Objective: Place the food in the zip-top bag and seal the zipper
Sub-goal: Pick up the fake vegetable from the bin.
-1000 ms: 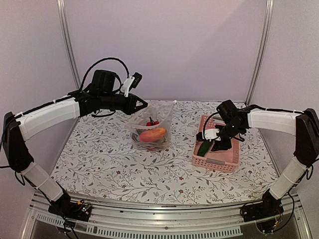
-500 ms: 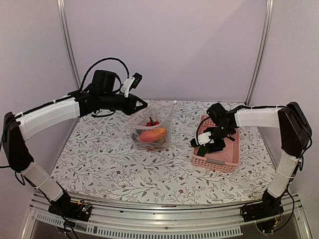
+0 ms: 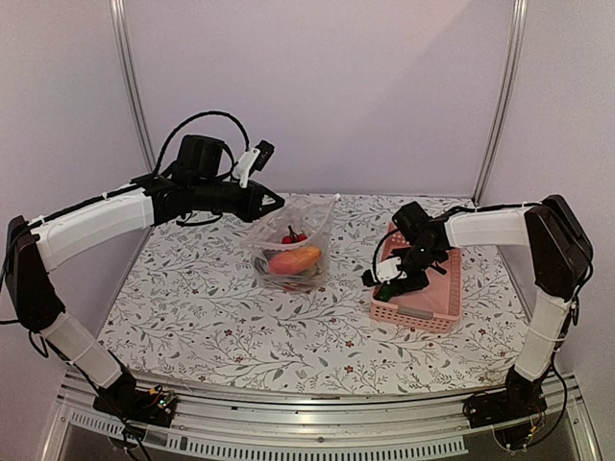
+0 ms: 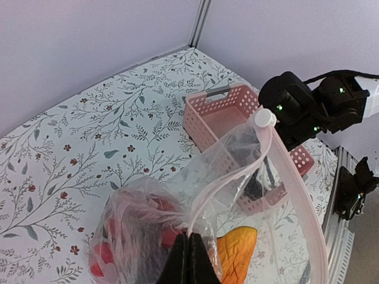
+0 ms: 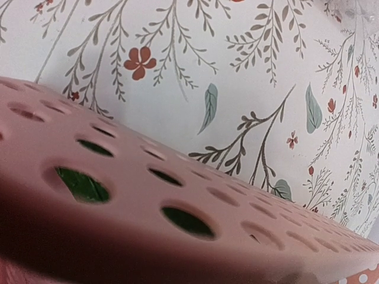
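The clear zip-top bag stands open on the table, with an orange pepper and red fruits inside. My left gripper is shut on the bag's upper rim and holds it up. In the left wrist view its fingertips pinch the film beside the pinkish zipper. My right gripper is down at the left end of the pink basket, on the green cucumber. I cannot make out its fingers. In the right wrist view green shows through the basket wall's holes.
The floral tablecloth covers the table. A white slider sits at the far end of the zipper strip. Metal posts stand at the back corners before a plain wall.
My right gripper has moved slightly left and come down onto the cucumber. The left arm and the bag have not moved.
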Robot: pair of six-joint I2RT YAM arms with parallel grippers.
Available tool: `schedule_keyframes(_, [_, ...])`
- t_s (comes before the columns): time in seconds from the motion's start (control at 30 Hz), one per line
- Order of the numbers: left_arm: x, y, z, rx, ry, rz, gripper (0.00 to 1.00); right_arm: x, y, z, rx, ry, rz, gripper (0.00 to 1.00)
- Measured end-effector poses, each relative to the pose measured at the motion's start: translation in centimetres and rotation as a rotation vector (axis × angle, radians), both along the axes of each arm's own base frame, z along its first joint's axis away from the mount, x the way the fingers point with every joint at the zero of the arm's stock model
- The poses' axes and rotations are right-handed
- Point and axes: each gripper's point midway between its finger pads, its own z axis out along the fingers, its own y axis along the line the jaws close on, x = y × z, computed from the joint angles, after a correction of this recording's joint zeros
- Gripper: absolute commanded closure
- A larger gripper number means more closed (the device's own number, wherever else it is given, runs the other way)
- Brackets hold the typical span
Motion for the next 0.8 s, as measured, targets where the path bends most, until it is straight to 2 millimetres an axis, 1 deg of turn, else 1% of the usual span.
schedule_keyframes(0.2, [0.0, 0.0, 0.0, 0.0, 0.0, 0.0, 1.0, 0.0, -1.0, 0.3, -0.003, -0.007, -0.024, 0.56])
schedule_keyframes(0.4, [0.0, 0.0, 0.0, 0.0, 0.0, 0.0, 1.0, 0.0, -3.6, 1.0, -0.035, -0.015, -0.078, 0.65])
schedule_keyframes(0.5, [0.0, 0.0, 0.0, 0.0, 0.001, -0.001, 1.0, -0.2, -4.1, 1.8, -0.023, -0.011, -0.108, 0.67])
schedule_keyframes(0.57, [0.0, 0.0, 0.0, 0.0, 0.001, -0.001, 1.0, -0.6, -3.9, 2.9, 0.013, -0.001, -0.128, 0.68])
schedule_keyframes(0.63, [0.0, 0.0, 0.0, 0.0, 0.001, -0.001, 1.0, -0.9, -3.1, 4.5, 0.077, 0.016, -0.149, 0.68])
schedule_keyframes(0.7, [0.0, 0.0, 0.0, 0.0, 0.001, -0.001, 1.0, -1.1, -2.1, 6.5, 0.152, 0.024, -0.164, 0.68])
schedule_keyframes(0.8, [0.0, 0.0, 0.0, 0.0, 0.001, -0.001, 1.0, -1.4, -0.5, 10.4, 0.279, 0.03, -0.178, 0.7])
